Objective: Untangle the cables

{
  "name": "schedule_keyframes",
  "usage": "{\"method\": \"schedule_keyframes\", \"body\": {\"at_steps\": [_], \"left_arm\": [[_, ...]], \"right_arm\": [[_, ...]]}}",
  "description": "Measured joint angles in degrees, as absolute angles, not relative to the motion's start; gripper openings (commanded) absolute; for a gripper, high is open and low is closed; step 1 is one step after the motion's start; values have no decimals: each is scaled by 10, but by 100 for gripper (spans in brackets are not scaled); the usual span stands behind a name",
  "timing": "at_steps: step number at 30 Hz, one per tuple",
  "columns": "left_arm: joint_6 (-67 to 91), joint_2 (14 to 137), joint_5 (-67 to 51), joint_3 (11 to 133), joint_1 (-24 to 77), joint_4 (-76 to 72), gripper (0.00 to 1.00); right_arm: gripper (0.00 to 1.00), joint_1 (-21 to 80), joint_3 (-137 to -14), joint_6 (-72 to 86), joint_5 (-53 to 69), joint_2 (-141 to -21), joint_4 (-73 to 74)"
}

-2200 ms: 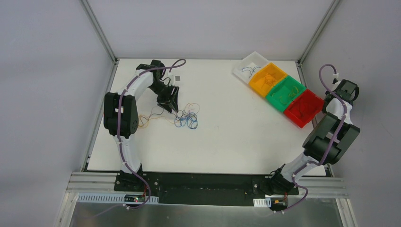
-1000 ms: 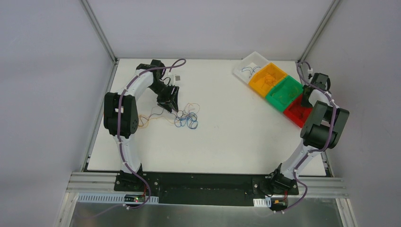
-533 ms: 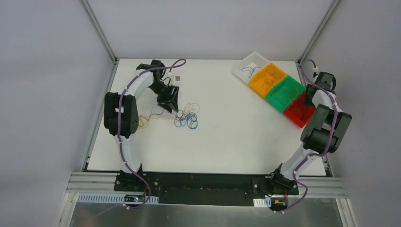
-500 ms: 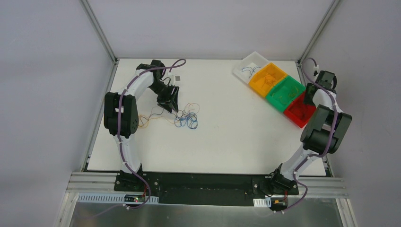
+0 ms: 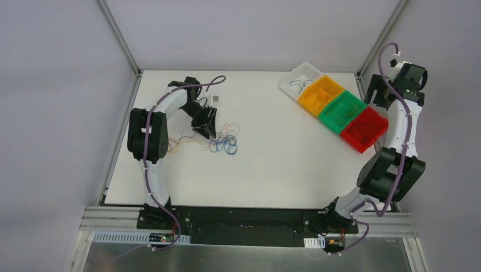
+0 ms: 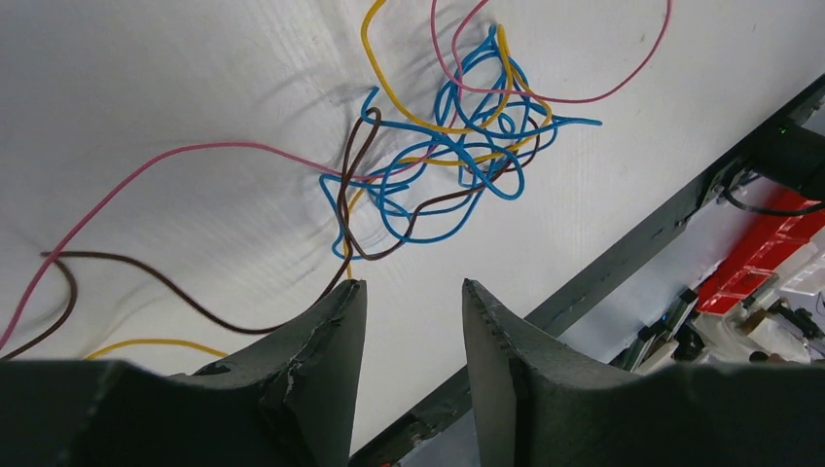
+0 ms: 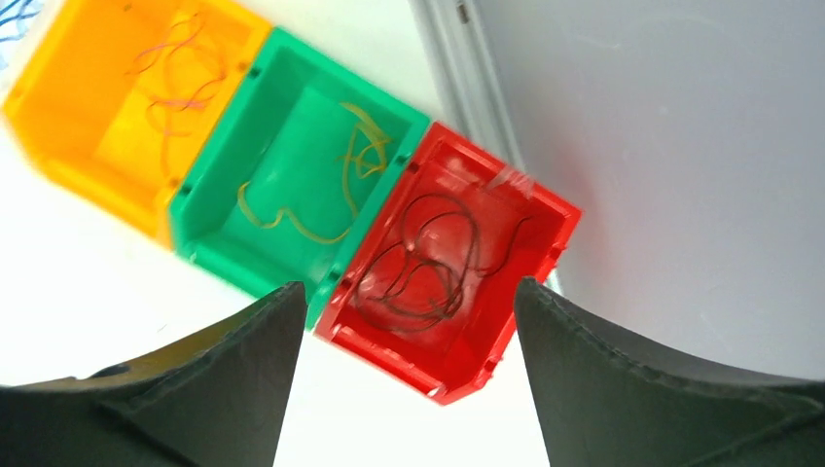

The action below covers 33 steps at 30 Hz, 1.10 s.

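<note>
Seen from above, a white counter has two robot arms bolted at its near edge. The tangle of cables lies on the left half of the counter, well apart from a diagonal row of four small bins at the far right corner: a white bin, an orange bin, a green bin and a red bin.

The left claw points down at the left edge of the tangle. From overhead its fingers are too small to tell apart. The right claw is raised just beyond the red bin, at the counter's right edge.

The left wrist camera shows what the overhead view cannot. The tangle of cables is a knot of blue loops threaded with yellow, brown and pink strands, and loose ends trail away across the counter. The left claw is partly open, with bare counter showing between its two dark fingers and no strand in the gap. A brown strand and a yellow strand run down behind the tip of the finger on the left of this view. Whether they touch it cannot be told.

The right wrist camera looks down into the bins. The orange bin holds thin pink wires, the green bin holds yellow wires, and the red bin holds dark wires in loose curls. The right claw is spread wide above the red bin, with nothing between its fingers.
</note>
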<state>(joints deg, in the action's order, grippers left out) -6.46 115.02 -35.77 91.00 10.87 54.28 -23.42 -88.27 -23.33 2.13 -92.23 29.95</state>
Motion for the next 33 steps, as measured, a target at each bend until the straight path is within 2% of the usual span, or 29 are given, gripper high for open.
{"method": "schedule_keyframes", "body": {"at_steps": [7, 11, 13, 17, 22, 26, 29, 33], "left_arm": [[-43, 1220, -375, 901, 174, 505, 17], [-9, 1296, -417, 957, 240, 505, 15], [5, 1310, -430, 998, 273, 496, 20], [4, 1286, -459, 1024, 307, 467, 42], [-12, 1137, -496, 932, 251, 456, 57], [-30, 1003, -477, 837, 99, 463, 58], [-48, 982, -432, 806, 5, 471, 57], [-67, 981, -379, 753, -31, 491, 56]], "right_arm": [[82, -234, -888, -229, 164, -894, 425], [80, -217, -884, -209, 256, -876, 478], [79, -190, -866, -201, 292, -859, 484], [78, -131, -825, -184, 334, -838, 485], [75, -56, -783, -157, 354, -841, 466], [74, 19, -759, -142, 354, -859, 434], [72, 74, -751, -139, 351, -878, 414], [68, 156, -747, -135, 332, -914, 376]]}}
